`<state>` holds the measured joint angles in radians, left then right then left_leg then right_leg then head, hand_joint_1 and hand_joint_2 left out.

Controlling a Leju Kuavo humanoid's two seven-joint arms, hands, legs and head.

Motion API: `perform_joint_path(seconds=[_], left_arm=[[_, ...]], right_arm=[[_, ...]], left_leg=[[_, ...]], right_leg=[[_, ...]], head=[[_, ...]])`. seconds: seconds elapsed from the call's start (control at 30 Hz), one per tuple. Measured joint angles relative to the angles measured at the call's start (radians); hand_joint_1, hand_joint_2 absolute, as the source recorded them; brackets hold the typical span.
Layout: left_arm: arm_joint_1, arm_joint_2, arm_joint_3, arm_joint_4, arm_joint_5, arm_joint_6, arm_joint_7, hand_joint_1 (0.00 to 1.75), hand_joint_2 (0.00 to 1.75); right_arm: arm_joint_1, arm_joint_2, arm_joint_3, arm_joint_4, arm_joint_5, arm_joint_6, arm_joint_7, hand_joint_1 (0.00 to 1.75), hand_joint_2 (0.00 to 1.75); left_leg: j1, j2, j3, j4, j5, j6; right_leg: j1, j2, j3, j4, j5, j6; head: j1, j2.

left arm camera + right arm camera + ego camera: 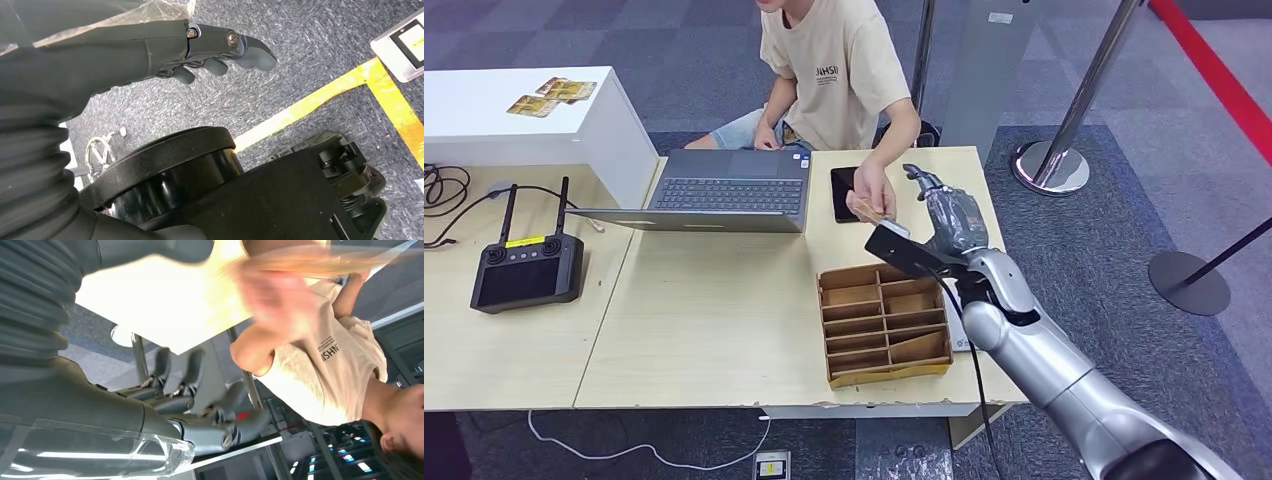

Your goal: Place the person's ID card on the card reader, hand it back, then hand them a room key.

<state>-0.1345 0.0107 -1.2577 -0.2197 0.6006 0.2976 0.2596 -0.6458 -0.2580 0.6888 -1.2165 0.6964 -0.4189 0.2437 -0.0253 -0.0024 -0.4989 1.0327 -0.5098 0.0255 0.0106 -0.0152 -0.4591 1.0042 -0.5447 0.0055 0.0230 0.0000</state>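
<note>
A person in a beige T-shirt point(834, 75) sits behind the desk. Their hand point(871, 203) holds a small tan card point(879, 213) just over the near edge of the flat black phone point(842, 190). My right hand point(949, 212) is raised beside that hand, on its right, fingers spread and holding nothing. In the right wrist view the fingers point(200, 410) stand apart, with the person's blurred hand point(280, 300) across from them. My left hand point(215, 47) hangs over the carpet with nothing in it.
A wooden box with compartments point(884, 322) lies on the desk in front of my right arm. An open laptop point(724, 190) stands left of the phone and a black controller point(527, 268) far left. Several yellowish cards point(549, 97) lie on a white block. Stanchion posts point(1052, 165) stand at the right.
</note>
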Motion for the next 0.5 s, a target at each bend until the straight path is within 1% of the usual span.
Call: perform_joint_path(seconds=[0.17, 0.27, 0.33, 0.4, 0.5], left_arm=[[0.000, 0.000, 0.000, 0.000, -0.003, -0.001, 0.004, 0.00, 1.75], [-0.001, 0.000, 0.000, 0.000, 0.000, -0.003, 0.005, 0.00, 1.75], [0.000, 0.000, 0.000, 0.000, 0.002, -0.003, 0.006, 0.00, 1.75], [0.000, 0.001, 0.000, 0.000, 0.004, -0.002, 0.005, 0.00, 1.75], [0.001, 0.002, 0.000, 0.000, 0.012, -0.001, -0.001, 0.00, 1.75]], right_arm=[[0.021, -0.009, -0.009, -0.011, -0.019, -0.015, -0.007, 0.00, 0.00], [0.040, -0.015, -0.021, -0.036, -0.057, -0.023, -0.015, 0.00, 0.00], [0.055, -0.020, -0.033, -0.060, -0.104, -0.023, -0.027, 0.00, 0.87], [0.072, -0.026, -0.044, -0.092, -0.176, 0.006, -0.047, 0.00, 1.75], [0.100, -0.040, -0.058, -0.147, -0.298, 0.063, -0.084, 0.00, 1.75]], left_leg=[[0.000, 0.000, 0.000, 0.000, 0.000, 0.000], [0.000, 0.000, 0.000, 0.000, 0.000, 0.000], [0.000, 0.000, 0.000, 0.000, 0.000, 0.000], [0.000, 0.000, 0.000, 0.000, 0.000, 0.000], [0.000, 0.000, 0.000, 0.000, 0.000, 0.000]], right_leg=[[0.000, 0.000, 0.000, 0.000, 0.000, 0.000], [0.000, 0.000, 0.000, 0.000, 0.000, 0.000], [0.000, 0.000, 0.000, 0.000, 0.000, 0.000], [0.000, 0.000, 0.000, 0.000, 0.000, 0.000], [0.000, 0.000, 0.000, 0.000, 0.000, 0.000]], head=[[0.000, 0.000], [0.000, 0.000], [0.000, 0.000], [0.000, 0.000], [0.000, 0.000]])
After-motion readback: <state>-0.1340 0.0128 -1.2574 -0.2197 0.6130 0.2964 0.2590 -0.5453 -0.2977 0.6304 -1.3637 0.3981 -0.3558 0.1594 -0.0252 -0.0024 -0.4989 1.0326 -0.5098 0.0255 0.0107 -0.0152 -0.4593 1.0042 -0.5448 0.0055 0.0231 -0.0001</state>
